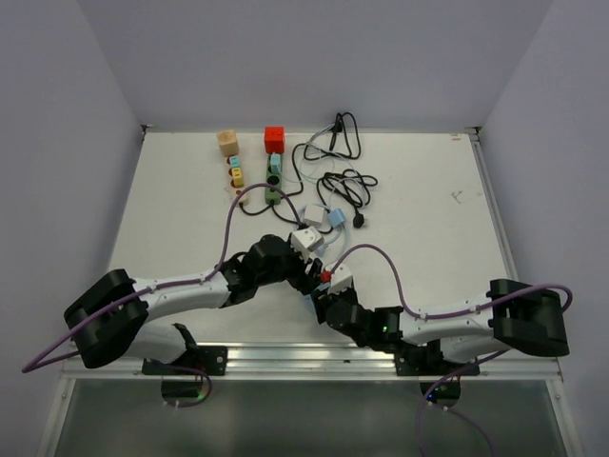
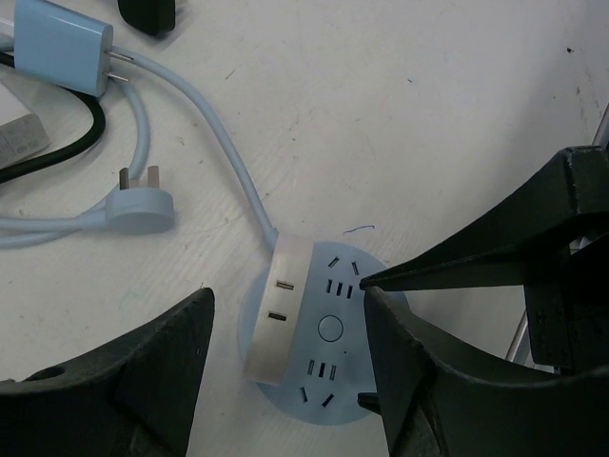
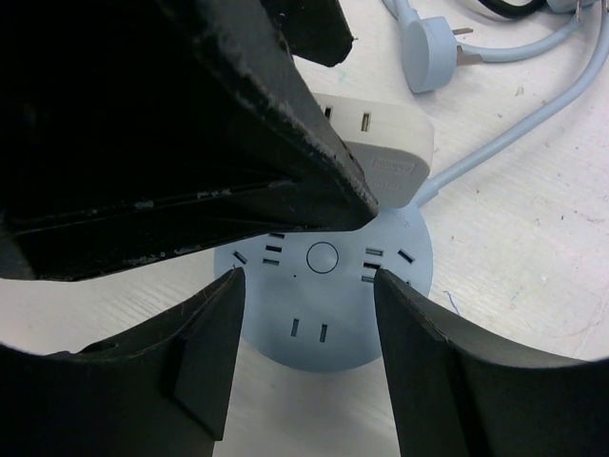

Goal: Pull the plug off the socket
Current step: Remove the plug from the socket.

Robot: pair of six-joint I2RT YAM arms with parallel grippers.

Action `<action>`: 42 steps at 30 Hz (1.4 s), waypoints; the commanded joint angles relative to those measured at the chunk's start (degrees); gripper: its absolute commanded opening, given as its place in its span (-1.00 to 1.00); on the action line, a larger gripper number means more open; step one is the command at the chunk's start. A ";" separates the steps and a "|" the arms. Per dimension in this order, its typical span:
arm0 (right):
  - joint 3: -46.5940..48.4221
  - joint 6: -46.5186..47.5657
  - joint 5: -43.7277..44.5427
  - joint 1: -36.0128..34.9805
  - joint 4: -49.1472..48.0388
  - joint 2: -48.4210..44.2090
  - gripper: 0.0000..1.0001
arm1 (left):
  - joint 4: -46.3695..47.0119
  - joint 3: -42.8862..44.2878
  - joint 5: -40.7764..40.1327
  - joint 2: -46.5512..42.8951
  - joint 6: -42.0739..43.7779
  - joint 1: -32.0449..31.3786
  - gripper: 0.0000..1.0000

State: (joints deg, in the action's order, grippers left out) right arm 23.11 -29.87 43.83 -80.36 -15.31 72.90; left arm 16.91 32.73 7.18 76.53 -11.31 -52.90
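- Socket (image 2: 328, 357): a round, pale blue disc of smooth matt plastic, laid flat on the white table (image 2: 428, 114). Slot groups are ringed about a central button.
- Plug (image 2: 278, 309): a white, boxy block with rounded corners and a slight gloss, two small ports on one side. It is seated at the socket's rim, on the side where the pale blue cord (image 2: 224, 152) leaves. The prongs are hidden, so it is judged not yet pulled.
- Left gripper (image 2: 287, 290): black fingers with rough edges are spread wide, one to each side of the socket, with the plug between them. Nothing is clamped. This placement is judged to be a set-up for closing on the block's flat sides.
- Right gripper (image 3: 309, 276): the fingers are likewise held apart and hung over the socket's face, just beside the plug. Contact cannot be told. It is probably stationed to pin the light disc down, which might otherwise be lifted with the plug.
- Loose flat plug (image 2: 143, 208): pale blue, pins bare, seen beyond the socket beside the cord, well apart.
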 commanded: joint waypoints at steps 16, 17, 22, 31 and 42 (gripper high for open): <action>-1.58 -9.51 0.11 -0.24 -4.11 6.11 0.22 | 5.15 -1.79 2.66 3.44 2.35 -0.09 0.06; -1.67 -9.77 0.11 -0.24 -4.03 6.11 0.22 | 5.15 -1.79 2.49 3.80 2.43 -0.09 0.05; -1.49 -9.86 -0.06 -0.24 -3.50 6.20 0.22 | 4.89 -1.79 1.35 5.29 3.05 -0.18 -0.03; -0.62 -12.14 0.29 -0.24 -0.51 7.43 0.22 | 6.29 -2.50 -1.03 4.33 2.87 -0.27 -0.87; 0.70 -11.97 2.31 -0.24 6.25 3.66 0.22 | 4.89 -3.55 -6.21 1.61 3.40 -1.50 -1.00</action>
State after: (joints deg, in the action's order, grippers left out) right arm 24.47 -39.92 45.50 -80.36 -16.47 78.52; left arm 20.45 29.71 5.02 80.95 -8.80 -53.91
